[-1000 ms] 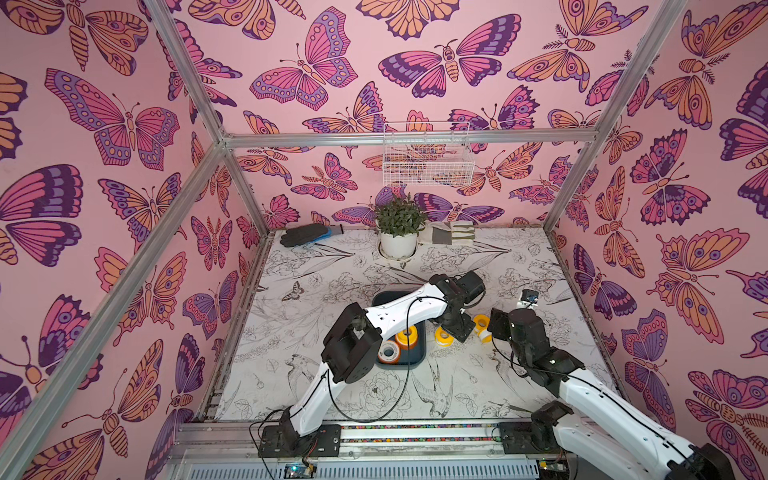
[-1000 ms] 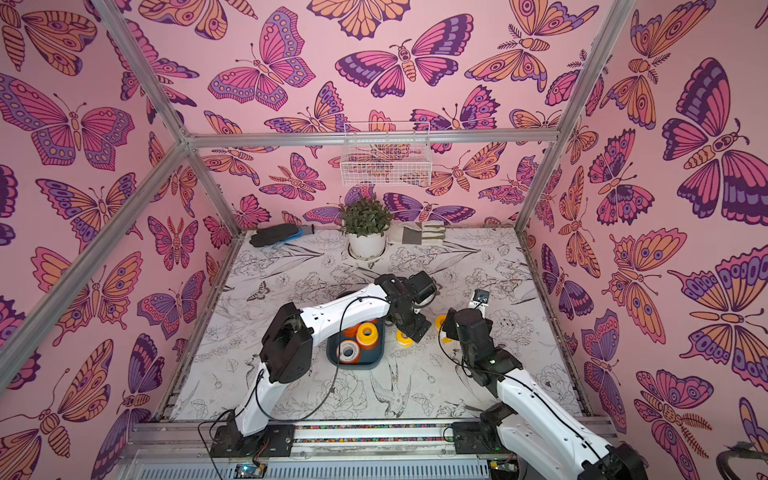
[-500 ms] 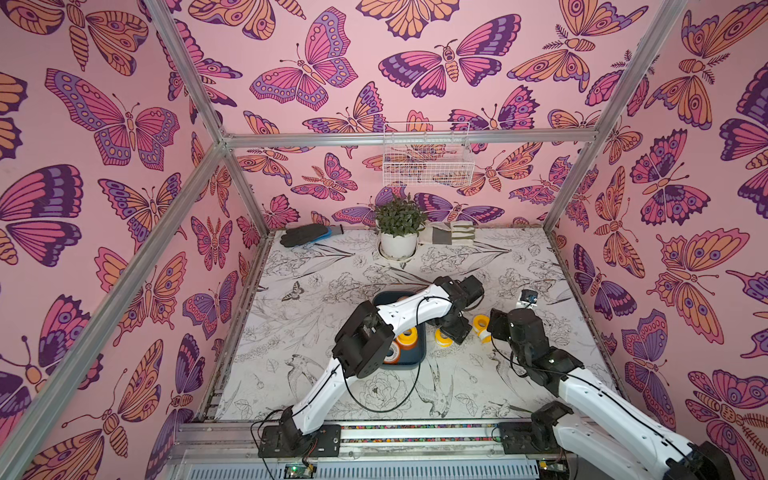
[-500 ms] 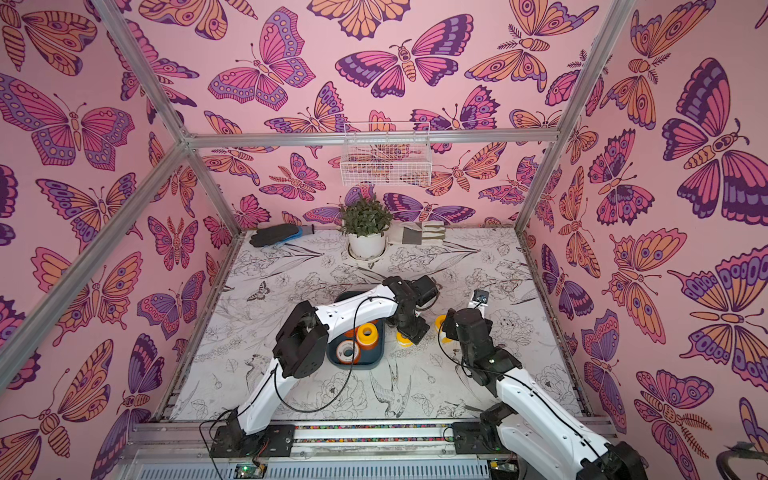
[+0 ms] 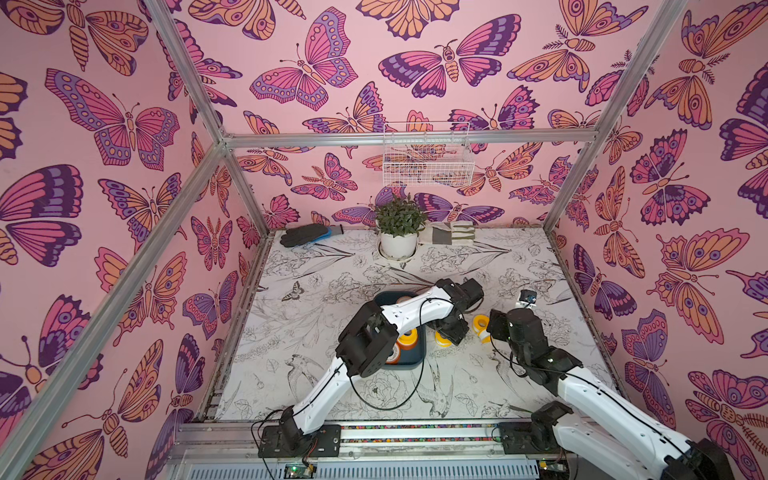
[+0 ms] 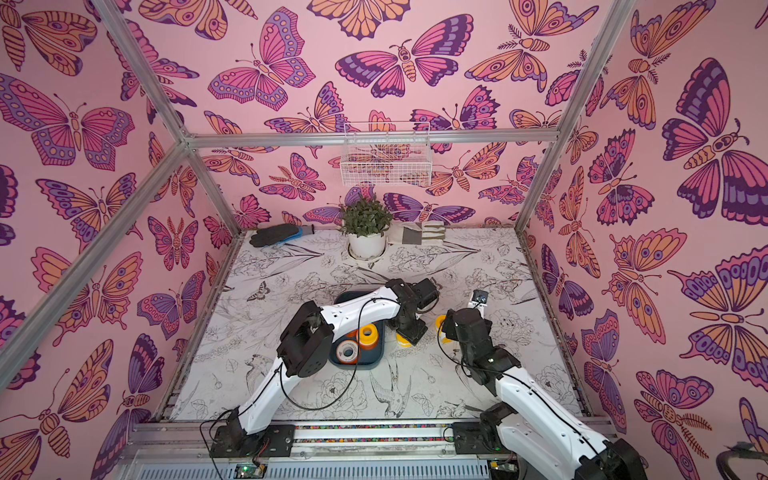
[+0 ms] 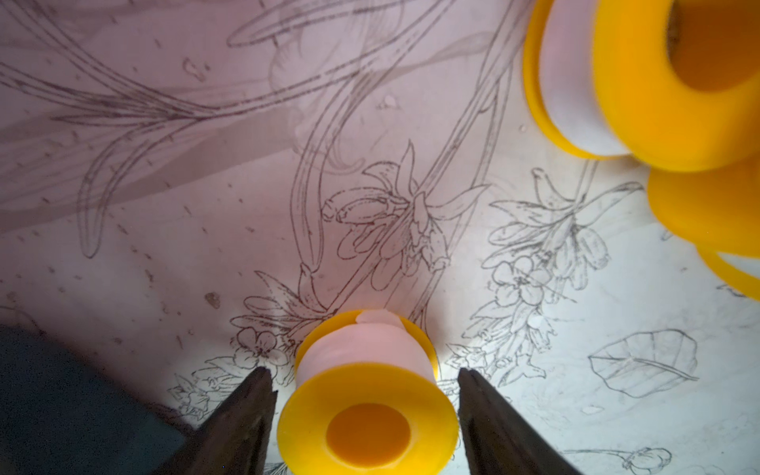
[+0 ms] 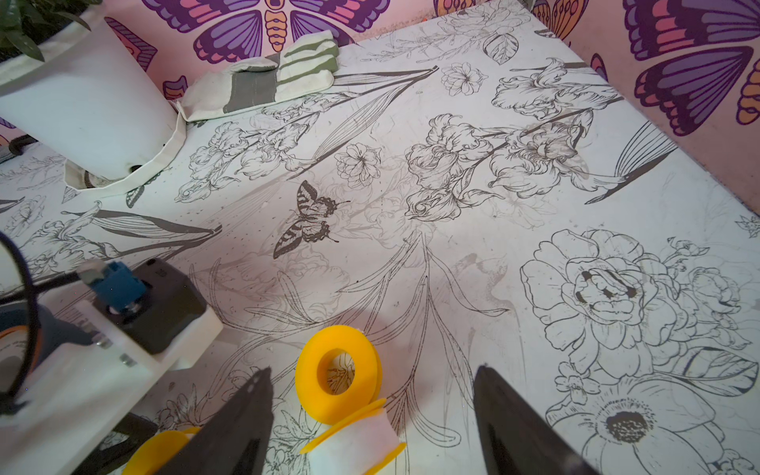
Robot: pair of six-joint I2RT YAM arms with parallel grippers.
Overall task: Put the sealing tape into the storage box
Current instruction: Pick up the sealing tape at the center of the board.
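On the table (image 6: 291, 266), beside the box (image 6: 365, 362) holding spools (image 6: 368, 336), the left gripper (image 7: 362, 370) straddles a standing yellow spool (image 7: 366, 427), jaws at its rim; gripping or not, I cannot tell. Nearby the right gripper (image 8: 373, 368) gapes empty above two spools (image 8: 308, 382).

— What stands at the back of the table (image 5: 332, 270)?
— A potted plant (image 5: 398, 222) in a white pot, mid-edge. A dark glove (image 5: 305, 235) with a blue cuff lies on one side of it. On the other, just beside it, is a pale striped cloth (image 5: 451, 233), perhaps a folded glove.
— And above?
— A white wire basket (image 5: 428, 164) on the butterfly wall (image 5: 316, 62).
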